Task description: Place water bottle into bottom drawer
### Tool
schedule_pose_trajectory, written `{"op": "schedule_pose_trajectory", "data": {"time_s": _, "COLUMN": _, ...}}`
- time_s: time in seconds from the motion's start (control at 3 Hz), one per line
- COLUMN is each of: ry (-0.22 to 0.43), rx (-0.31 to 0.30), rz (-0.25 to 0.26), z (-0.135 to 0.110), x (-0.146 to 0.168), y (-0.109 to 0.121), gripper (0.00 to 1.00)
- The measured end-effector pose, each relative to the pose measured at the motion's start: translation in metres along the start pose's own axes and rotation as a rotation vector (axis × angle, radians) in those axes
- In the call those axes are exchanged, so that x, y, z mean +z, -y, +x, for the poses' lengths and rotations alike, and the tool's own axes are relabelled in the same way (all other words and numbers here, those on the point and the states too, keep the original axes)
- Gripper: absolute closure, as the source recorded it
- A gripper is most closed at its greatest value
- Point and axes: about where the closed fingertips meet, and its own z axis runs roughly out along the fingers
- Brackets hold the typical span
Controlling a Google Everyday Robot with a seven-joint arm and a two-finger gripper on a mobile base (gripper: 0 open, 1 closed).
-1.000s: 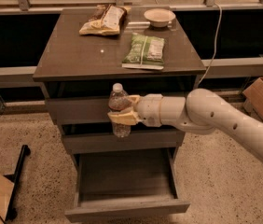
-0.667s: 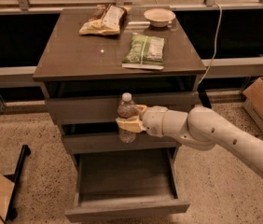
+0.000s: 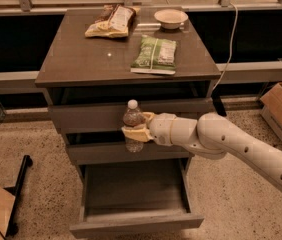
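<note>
Cabinet front: gripper w/ water bottle lower, above bottom drawer.

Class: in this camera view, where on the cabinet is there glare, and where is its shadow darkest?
Camera view: small glare spot on the grey-brown wooden cabinet top, left of the green snack packet; darkest shadow in the gap beneath that top; the open bottom drawer is dim inside; the gripper, before the drawer fronts, holds the clear ribbed plastic water bottle.
</note>
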Motion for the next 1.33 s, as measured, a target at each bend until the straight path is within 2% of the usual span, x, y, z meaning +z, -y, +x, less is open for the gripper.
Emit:
{"op": "schedule_pose_trajectory", "data": {"time_s": 0.33, "ry": 0.03, "rx": -0.001, "rz": -0.067, "z": 0.011, "x": 0.004, "y": -0.008, "gripper": 1.0}}
{"op": "schedule_pose_trajectory", "data": {"time_s": 0.67, "ry": 0.06, "rx": 0.022, "rz": -0.188, "z": 0.038, "x": 0.012, "y": -0.018, "gripper": 1.0}}
{"op": "schedule_pose_trajectory", "data": {"time_s": 1.0, "ry": 0.071, "rx": 0.071, "rz": -0.334, "z": 0.072, "x": 0.015, "y": -0.031, "gripper": 1.0}}
{"op": "schedule_pose_trajectory", "data": {"time_s": 1.33, "ry": 0.038, "rx": 0.125, "rz": -0.4, "z": 0.112, "x": 0.008, "y": -0.04, "gripper": 1.0}}
